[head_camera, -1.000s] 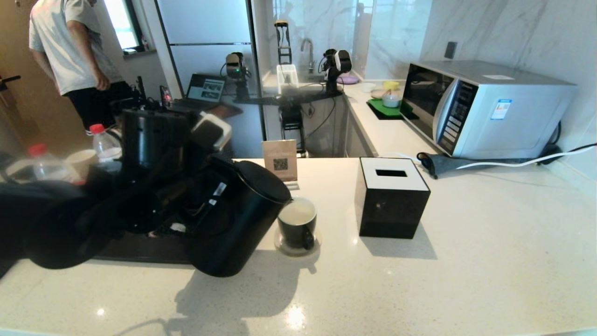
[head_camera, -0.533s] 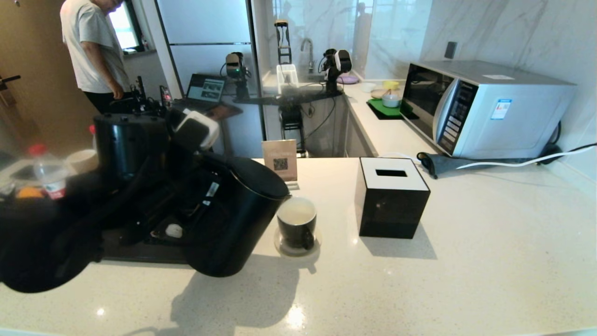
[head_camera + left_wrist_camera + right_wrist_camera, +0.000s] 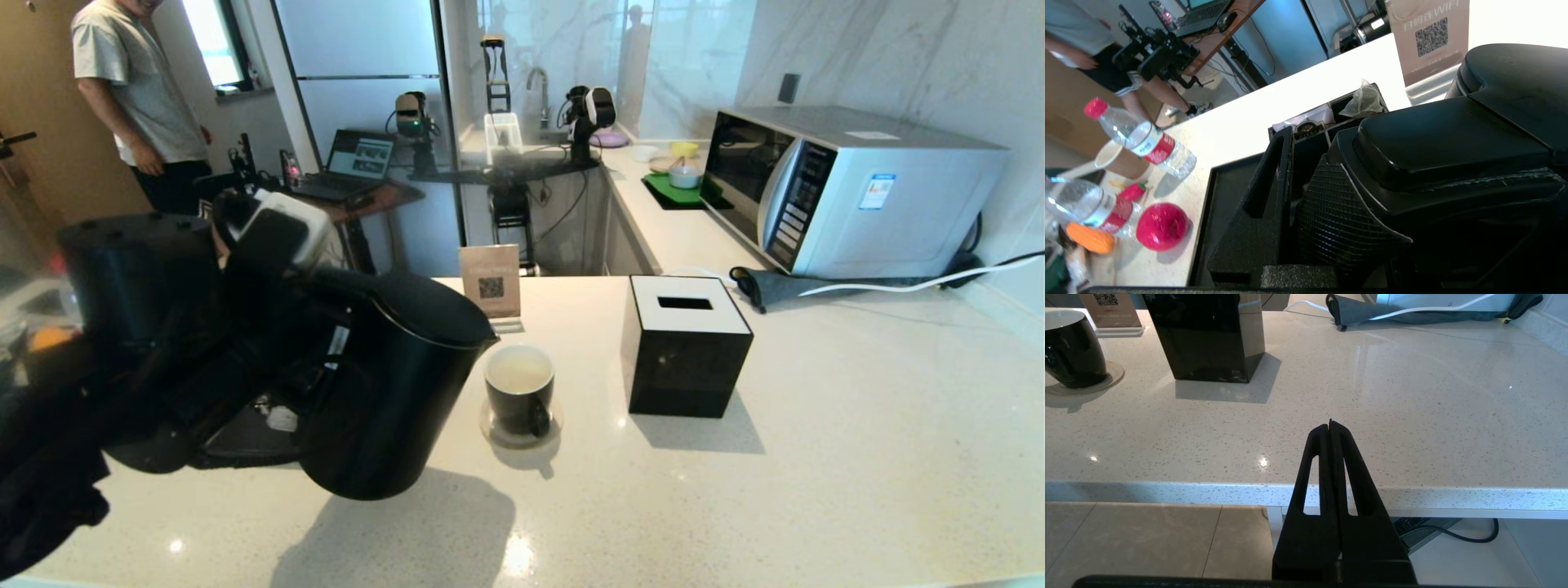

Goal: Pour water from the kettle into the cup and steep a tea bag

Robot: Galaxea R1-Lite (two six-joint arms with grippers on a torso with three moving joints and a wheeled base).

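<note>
The matte black kettle (image 3: 392,392) hangs above the counter just left of the cup, tilted with its spout towards it. My left gripper (image 3: 1298,192) is shut on the kettle's handle (image 3: 1453,139); in the head view the arm and kettle hide it. The small black cup (image 3: 520,390) stands on a saucer, its white inside showing; no stream of water is visible. A tea bag (image 3: 1363,100) lies in the black tray (image 3: 1216,196) behind the kettle. My right gripper (image 3: 1330,424) is shut and empty, parked low over the counter's front edge.
A black tissue box (image 3: 686,343) stands right of the cup and a QR sign (image 3: 491,282) behind it. The microwave (image 3: 849,192) is at the back right. Red-capped bottles (image 3: 1143,141), a paper cup (image 3: 1116,159) and a red ball (image 3: 1161,226) sit left of the tray.
The kettle has swung left and back towards upright with my left arm, and its spout has drawn away from the cup's rim. The right arm has not moved.
</note>
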